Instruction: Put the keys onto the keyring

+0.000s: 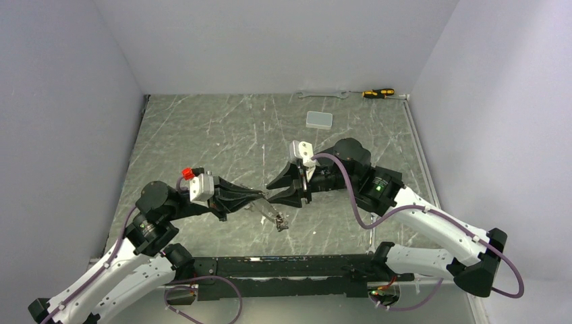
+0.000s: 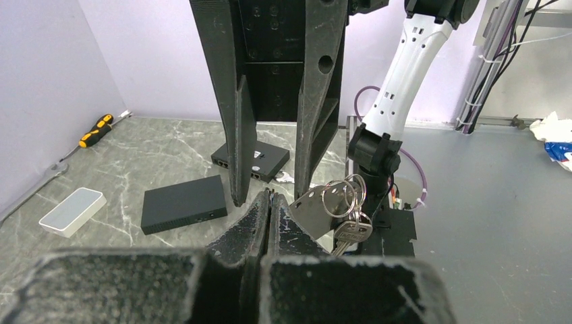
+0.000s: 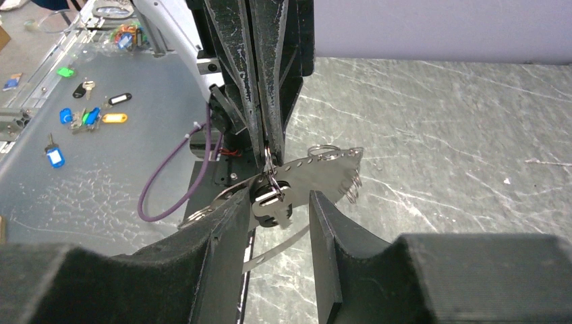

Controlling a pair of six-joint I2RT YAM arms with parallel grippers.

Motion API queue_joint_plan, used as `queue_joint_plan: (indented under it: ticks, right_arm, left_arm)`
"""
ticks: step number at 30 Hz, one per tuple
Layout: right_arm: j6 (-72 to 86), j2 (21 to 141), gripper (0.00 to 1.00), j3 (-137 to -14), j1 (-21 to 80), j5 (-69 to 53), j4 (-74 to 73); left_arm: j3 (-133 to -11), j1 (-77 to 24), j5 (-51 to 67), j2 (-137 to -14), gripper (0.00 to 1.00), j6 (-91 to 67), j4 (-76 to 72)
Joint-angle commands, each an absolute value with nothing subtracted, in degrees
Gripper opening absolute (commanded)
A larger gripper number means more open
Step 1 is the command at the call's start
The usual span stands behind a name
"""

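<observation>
Left gripper (image 2: 270, 200) pinched shut on a thin split ring beside a perforated metal plate (image 2: 307, 210), held above the marble table (image 1: 202, 128). On the plate's far side, the keyring (image 2: 336, 196), a cluster of overlapping split rings, with silvery keys (image 2: 352, 231) dangling just below the plate. Right gripper (image 3: 278, 202) facing it, jaws apart, straddling one dark-headed key under the plate. One pad touching that key or just beside it, hard to tell which, and the other pad clear of it. Well beyond the plate, toward the back wall: a pale box (image 1: 319, 119), a spanner (image 1: 322, 94) and a screwdriver (image 1: 378, 93).
</observation>
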State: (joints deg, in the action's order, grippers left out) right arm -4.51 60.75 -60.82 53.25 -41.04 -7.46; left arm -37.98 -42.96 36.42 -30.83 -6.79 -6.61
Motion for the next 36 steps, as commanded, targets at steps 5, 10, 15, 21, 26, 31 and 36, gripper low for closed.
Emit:
queue_joint_plan:
  ticks: [5, 10, 15, 21, 26, 31, 36]
  right_arm:
    - [-5.88, 60.73, 0.41, -63.75, 53.0, -42.16, -6.39]
    - [-5.89, 61.1, 0.26, -63.77, 53.0, -42.7, -6.32]
    - [-5.98, 60.76, 0.13, -63.63, 53.0, -42.28, -6.5]
    - [-5.99, 60.47, 0.0, -63.55, 53.0, -42.09, -6.72]
    - [-5.76, 60.51, 0.0, -63.54, 53.0, -42.44, -6.58]
    - [-5.46, 60.57, 0.0, -63.22, 53.0, -42.38, -6.4]
    - [-5.36, 60.21, 0.0, -62.85, 53.0, -42.19, -6.16]
  left_arm:
    - [-38.19, -43.04, 37.57, -30.08, 0.0, -7.71, -11.68]
    - [-38.15, -43.04, 37.53, -29.99, 0.0, -7.82, -11.73]
    - [-38.15, -43.04, 37.44, -29.91, 0.0, -7.91, -11.69]
    - [-38.1, -43.0, 37.19, -29.97, 0.0, -8.4, -13.0]
    - [-37.16, -43.03, 37.18, -30.88, 0.0, -10.63, -17.09]
    - [-36.57, -43.03, 36.56, -31.63, 0.0, -12.38, -20.62]
    - [-36.57, -43.04, 36.13, -32.08, 0.0, -12.99, -21.95]
